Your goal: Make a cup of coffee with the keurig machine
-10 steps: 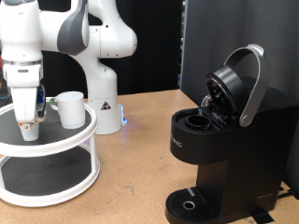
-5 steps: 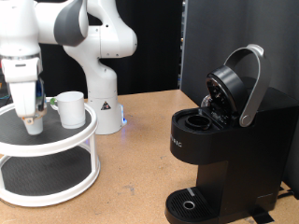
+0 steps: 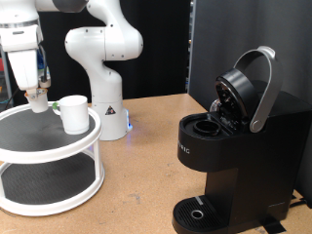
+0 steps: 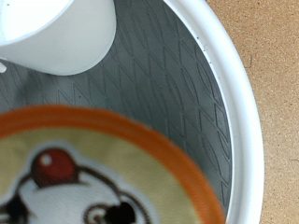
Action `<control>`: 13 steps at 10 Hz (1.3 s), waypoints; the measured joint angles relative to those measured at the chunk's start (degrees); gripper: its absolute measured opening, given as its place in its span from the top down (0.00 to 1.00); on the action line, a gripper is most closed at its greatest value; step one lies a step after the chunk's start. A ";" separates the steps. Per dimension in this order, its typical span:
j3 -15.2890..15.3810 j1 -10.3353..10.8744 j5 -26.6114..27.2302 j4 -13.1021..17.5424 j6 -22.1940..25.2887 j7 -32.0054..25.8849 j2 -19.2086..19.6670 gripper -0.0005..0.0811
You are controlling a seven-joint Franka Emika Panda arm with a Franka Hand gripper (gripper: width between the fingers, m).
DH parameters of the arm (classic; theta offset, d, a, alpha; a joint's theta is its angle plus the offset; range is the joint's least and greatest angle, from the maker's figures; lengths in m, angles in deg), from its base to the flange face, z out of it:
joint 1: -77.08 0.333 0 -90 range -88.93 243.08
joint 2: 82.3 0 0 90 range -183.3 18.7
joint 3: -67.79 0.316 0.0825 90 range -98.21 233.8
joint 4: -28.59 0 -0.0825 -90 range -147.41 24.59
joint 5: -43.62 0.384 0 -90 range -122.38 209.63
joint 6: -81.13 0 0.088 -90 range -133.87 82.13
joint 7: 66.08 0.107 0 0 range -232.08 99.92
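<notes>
My gripper (image 3: 36,95) hangs above the left side of a white two-tier round stand (image 3: 60,144) at the exterior view's left. It is shut on a small white pod (image 3: 38,102) and holds it a little above the stand's top tier. In the wrist view the pod's orange-rimmed printed top (image 4: 84,177) fills the foreground; no fingers show there. The white cup (image 3: 74,114) stands on the top tier just to the pod's right and also shows in the wrist view (image 4: 56,33). The black keurig machine (image 3: 234,161) stands at the right with its lid (image 3: 244,83) raised and the pod chamber (image 3: 206,125) open.
The robot's white base (image 3: 105,97) stands behind the stand on the wooden table (image 3: 146,166). The machine's drip tray (image 3: 198,213) is at its foot. In the wrist view the stand's grey mat (image 4: 159,84) and white rim (image 4: 238,103) lie below.
My gripper has risen from the stand's top tier with the pod in it, moving up and slightly right. The cup and machine have not moved.
</notes>
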 joint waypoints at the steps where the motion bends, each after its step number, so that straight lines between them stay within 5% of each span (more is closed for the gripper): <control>1: -0.05 -0.04 0.00 -0.19 -0.12 0.02 0.12 0.42; 4: 0.12 1.19 6.96 -0.69 -0.32 1.00 -0.01 0.42; 8: 4.35 5.33 17.74 -0.11 -2.25 10.48 -0.58 0.42; 11: 6.74 6.11 18.74 0.69 -2.29 15.28 -0.35 0.46; 13: 6.79 8.11 27.53 0.37 -4.53 15.93 -0.30 0.46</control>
